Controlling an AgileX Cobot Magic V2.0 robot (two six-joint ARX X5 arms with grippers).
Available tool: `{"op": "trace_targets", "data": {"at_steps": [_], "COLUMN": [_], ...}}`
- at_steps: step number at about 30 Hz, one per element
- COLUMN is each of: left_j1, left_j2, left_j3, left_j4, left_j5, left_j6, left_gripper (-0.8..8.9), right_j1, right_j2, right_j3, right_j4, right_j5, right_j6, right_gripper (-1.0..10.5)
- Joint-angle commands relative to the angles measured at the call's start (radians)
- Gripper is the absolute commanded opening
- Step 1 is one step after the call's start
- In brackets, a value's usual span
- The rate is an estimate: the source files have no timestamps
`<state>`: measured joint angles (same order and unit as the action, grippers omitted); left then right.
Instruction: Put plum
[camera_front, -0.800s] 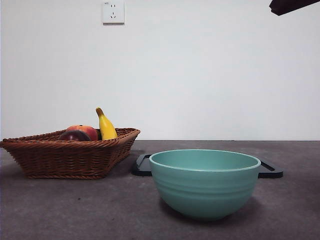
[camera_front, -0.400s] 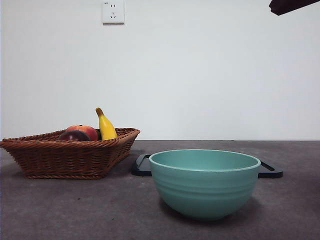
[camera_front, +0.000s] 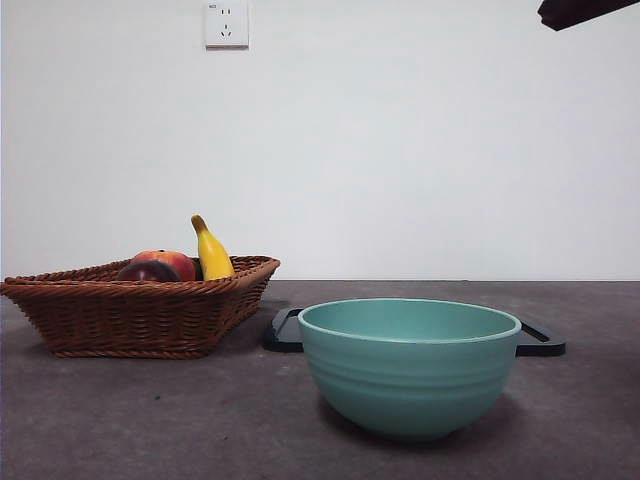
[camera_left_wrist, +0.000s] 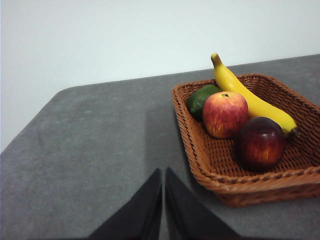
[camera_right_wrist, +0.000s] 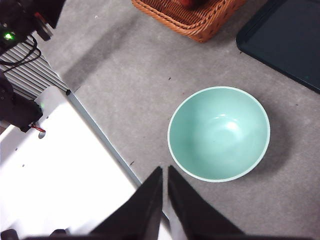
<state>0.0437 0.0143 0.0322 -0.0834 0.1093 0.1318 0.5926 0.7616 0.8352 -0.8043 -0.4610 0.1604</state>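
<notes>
The plum (camera_left_wrist: 260, 141) lies in the wicker basket (camera_left_wrist: 200, 150), at the corner nearest the left gripper (camera_left_wrist: 163, 210), touching the red-orange apple (camera_left_wrist: 225, 114) beside it and the yellow banana (camera_left_wrist: 250, 97) that runs along behind both. A green fruit (camera_left_wrist: 200, 98) sits at the basket's far corner, past the apple. The left gripper hangs over bare grey table (camera_left_wrist: 90, 150) just outside the basket's rim, its two jaws pressed together and holding nothing. The right gripper (camera_right_wrist: 165, 200) is high above the table beside the teal bowl (camera_right_wrist: 218, 133), jaws likewise closed and empty. The bowl stands apart from the basket, with a dark tray (camera_right_wrist: 285, 40) just behind it.
</notes>
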Motion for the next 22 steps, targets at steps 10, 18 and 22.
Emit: {"op": "trace_targets", "data": {"at_steps": [10, 18, 22], "left_j1": [0.003, 0.003, 0.003], "left_j2": [-0.011, -0.011, -0.011], "left_j3": [-0.021, -0.021, -0.021], "left_j4": [-0.102, -0.101, -0.101], "left_j5": [-0.005, -0.005, -0.005], "left_j6": [-0.017, -0.02, -0.02], "left_gripper": [0.08, 0.08, 0.08], "right_j1": [0.005, 0.005, 0.005], "right_j2": [0.007, 0.007, 0.007], "right_j3": [0.016, 0.016, 0.016], "right_j4": [0.011, 0.011, 0.011], "right_j5": [-0.003, -0.003, -0.003], "right_j6": [-0.012, -0.012, -0.012], "right_gripper": [0.1, 0.1, 0.1]}}
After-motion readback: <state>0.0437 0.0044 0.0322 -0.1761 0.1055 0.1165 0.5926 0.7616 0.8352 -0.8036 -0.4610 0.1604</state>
